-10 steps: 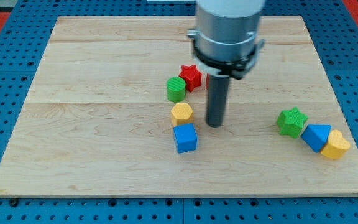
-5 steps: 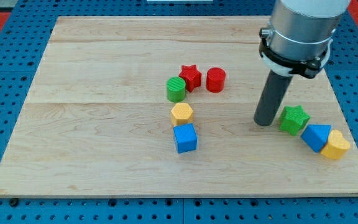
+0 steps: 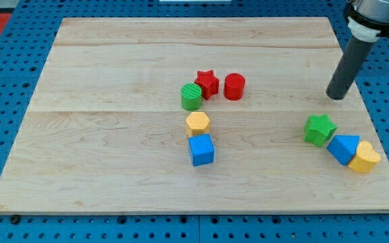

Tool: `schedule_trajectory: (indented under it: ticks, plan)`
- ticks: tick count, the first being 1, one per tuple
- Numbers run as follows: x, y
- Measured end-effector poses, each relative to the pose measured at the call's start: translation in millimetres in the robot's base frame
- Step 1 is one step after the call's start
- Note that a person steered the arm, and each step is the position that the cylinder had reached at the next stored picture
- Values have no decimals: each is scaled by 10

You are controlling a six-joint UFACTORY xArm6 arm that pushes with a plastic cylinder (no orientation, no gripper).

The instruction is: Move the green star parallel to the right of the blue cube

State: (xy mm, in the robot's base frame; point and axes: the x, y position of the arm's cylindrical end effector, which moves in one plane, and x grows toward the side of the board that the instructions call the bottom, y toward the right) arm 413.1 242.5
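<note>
The green star (image 3: pixel 319 129) lies on the wooden board at the view's right. The blue cube (image 3: pixel 201 150) lies near the board's middle, toward the view's bottom, far to the left of the star. My tip (image 3: pixel 336 96) is on the board above and a little right of the green star, apart from it. It touches no block.
A yellow hexagon (image 3: pixel 197 123) sits just above the blue cube. A green cylinder (image 3: pixel 191 97), a red star (image 3: pixel 207 84) and a red cylinder (image 3: pixel 234 87) cluster above that. A blue triangle (image 3: pixel 344 148) and a yellow heart (image 3: pixel 365 157) lie right below the green star. The board's right edge (image 3: pixel 377 121) is close.
My tip has swept from beside the yellow hexagon rightward past the green star's left, then up and right to above the star. No block has visibly moved.
</note>
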Motion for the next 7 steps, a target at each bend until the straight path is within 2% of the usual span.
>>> schedule_trajectory:
  ticks: [3, 4, 5, 7]
  plan:
    - [7, 74]
    - [173, 115]
    - [527, 115]
    - [672, -346]
